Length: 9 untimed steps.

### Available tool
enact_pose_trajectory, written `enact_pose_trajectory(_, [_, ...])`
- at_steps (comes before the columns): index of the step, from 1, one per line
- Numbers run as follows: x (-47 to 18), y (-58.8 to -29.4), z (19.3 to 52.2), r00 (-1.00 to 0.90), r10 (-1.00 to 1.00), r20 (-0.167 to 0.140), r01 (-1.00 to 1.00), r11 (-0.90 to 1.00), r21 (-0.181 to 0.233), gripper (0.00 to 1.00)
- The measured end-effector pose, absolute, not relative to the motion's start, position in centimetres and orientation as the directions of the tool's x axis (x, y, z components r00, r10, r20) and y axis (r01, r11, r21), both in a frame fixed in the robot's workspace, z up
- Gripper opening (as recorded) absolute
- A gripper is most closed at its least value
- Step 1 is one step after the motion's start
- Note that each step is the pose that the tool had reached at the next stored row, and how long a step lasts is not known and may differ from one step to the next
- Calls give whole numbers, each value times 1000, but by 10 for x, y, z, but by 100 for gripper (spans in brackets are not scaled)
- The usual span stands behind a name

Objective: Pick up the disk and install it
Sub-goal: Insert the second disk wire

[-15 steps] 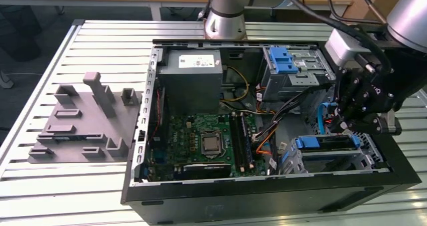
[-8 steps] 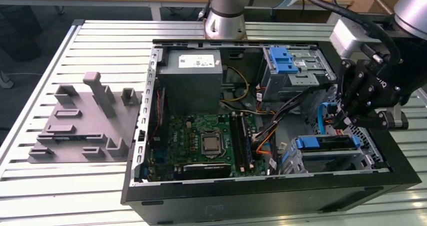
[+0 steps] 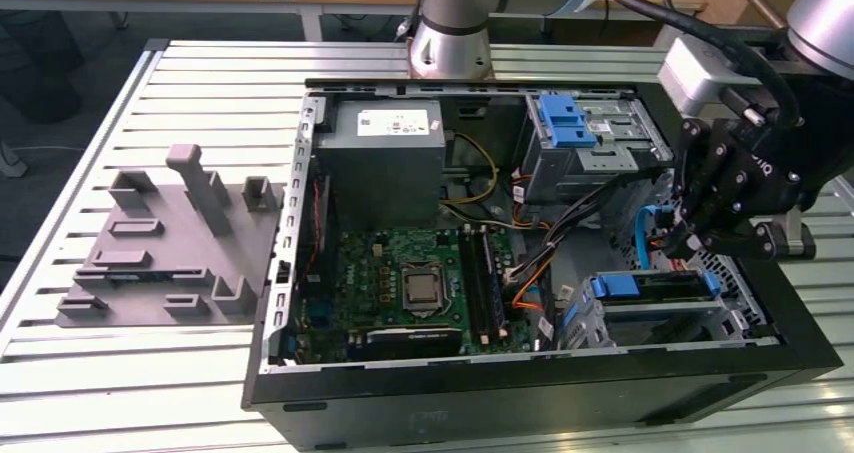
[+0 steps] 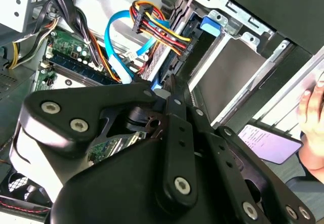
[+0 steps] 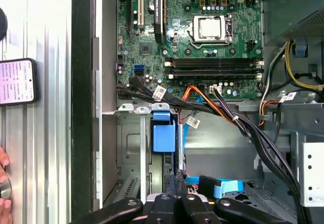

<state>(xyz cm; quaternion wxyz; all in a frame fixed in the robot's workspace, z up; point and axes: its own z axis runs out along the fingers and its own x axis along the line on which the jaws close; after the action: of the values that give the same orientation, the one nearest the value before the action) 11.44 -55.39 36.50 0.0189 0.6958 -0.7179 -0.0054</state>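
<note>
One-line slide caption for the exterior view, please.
Arm's pincer lowered inside the open computer case, just above the blue-bracketed disk in its bay.

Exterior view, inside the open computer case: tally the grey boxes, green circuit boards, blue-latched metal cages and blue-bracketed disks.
grey box: 1
green circuit board: 1
metal cage with blue latch: 1
disk: 1
Total: 4

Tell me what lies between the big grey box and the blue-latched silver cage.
Yellow and black wires, in the exterior view.
</note>
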Motion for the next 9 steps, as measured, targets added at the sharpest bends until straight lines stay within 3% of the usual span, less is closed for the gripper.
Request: enact_pose_trajectory(9, [108, -553, 374, -31, -999, 24, -999, 32, 34, 11])
